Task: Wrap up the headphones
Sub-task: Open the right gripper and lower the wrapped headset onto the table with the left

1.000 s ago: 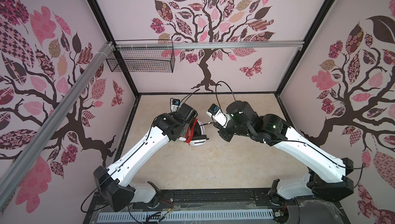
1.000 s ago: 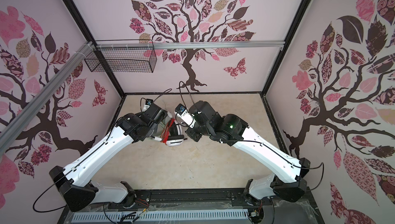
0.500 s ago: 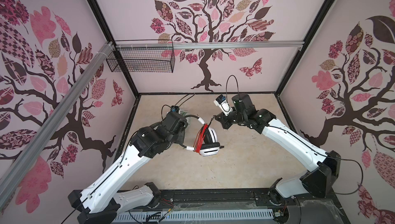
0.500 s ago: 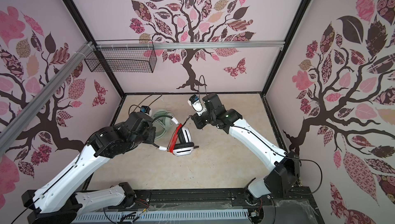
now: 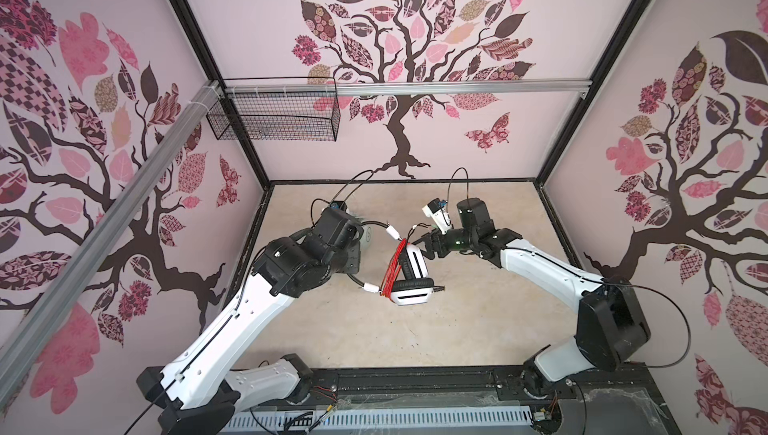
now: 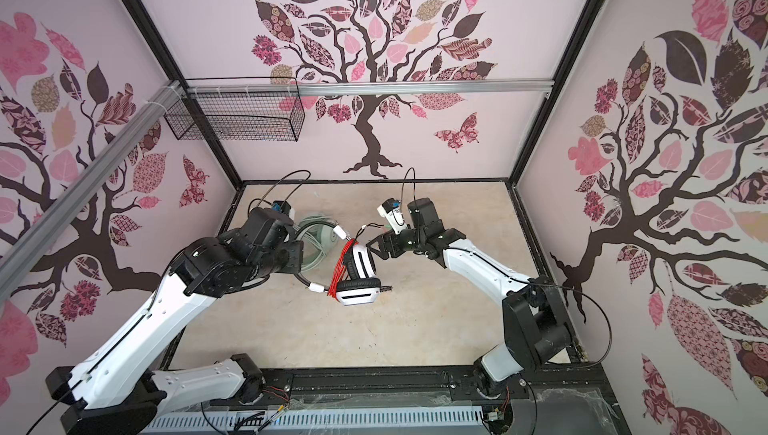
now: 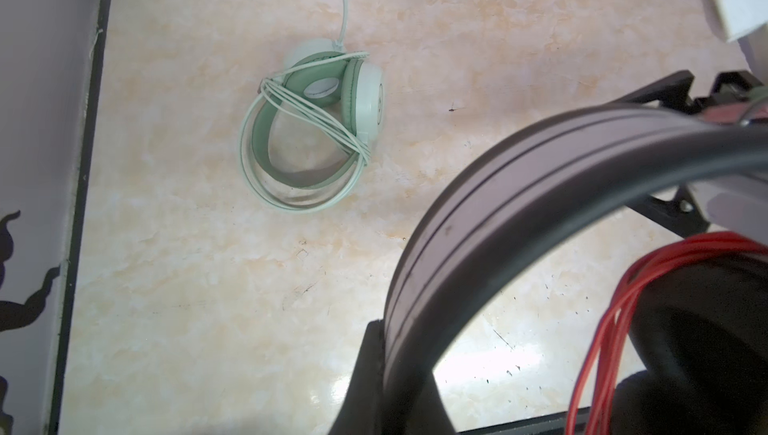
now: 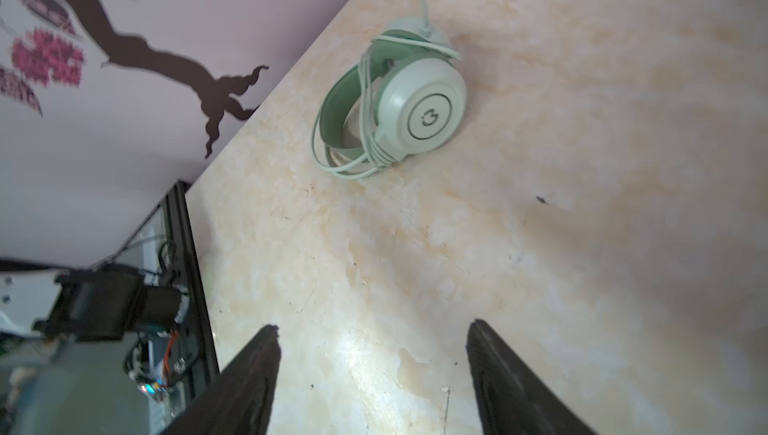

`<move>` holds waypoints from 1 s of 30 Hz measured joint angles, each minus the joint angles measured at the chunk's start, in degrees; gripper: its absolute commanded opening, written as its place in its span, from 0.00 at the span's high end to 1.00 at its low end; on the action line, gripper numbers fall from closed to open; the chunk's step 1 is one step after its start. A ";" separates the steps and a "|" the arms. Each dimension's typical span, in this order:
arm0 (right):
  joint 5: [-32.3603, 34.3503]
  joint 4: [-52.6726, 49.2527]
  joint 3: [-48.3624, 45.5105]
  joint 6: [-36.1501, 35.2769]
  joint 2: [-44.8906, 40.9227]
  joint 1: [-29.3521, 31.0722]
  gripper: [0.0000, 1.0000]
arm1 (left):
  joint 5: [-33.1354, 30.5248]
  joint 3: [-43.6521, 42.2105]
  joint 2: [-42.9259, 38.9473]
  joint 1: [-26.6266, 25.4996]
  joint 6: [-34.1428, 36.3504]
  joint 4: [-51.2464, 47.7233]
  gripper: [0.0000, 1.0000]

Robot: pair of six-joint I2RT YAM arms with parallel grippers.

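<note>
Above table, left gripper pinching white-black headphones

A robot test cell of a lab kind is shown. A small booth is formed by black frame posts and flat wall panels papered with a pink-and-brown tree print. Aluminium rails are fixed across the panels, and a wire basket is hung from one. A marble-patterned tabletop is enclosed on three sides. A left arm and a right arm are mounted on a black base track along the open front, beside a slotted cable duct with loose wiring.
</note>
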 measured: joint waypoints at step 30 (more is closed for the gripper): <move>28.68 8.52 -18.80 19.78 -9.62 -20.22 0.00 | 8.61 -28.33 24.50 2.56 -12.59 39.93 1.00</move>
